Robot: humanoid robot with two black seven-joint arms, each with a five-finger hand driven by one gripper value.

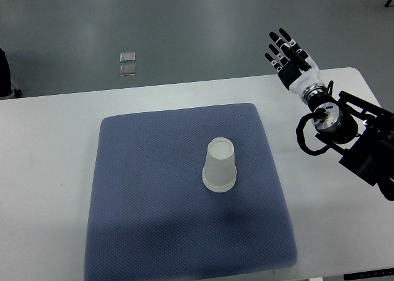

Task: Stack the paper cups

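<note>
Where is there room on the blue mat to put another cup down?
The blue mat is bare all around the upside-down paper cup: widest on its left, also along the near edge. The right hand is beyond the table's far right corner, fingers spread. Nowhere is crowded.

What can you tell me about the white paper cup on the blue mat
The white paper cup stands upside down, wider rim down and flat base up, near the middle of the blue textured mat, slightly right of centre. It looks like opaque white paper and may be several cups nested; that cannot be told. Only the mat touches it. The right hand is far off, fingers spread.
</note>
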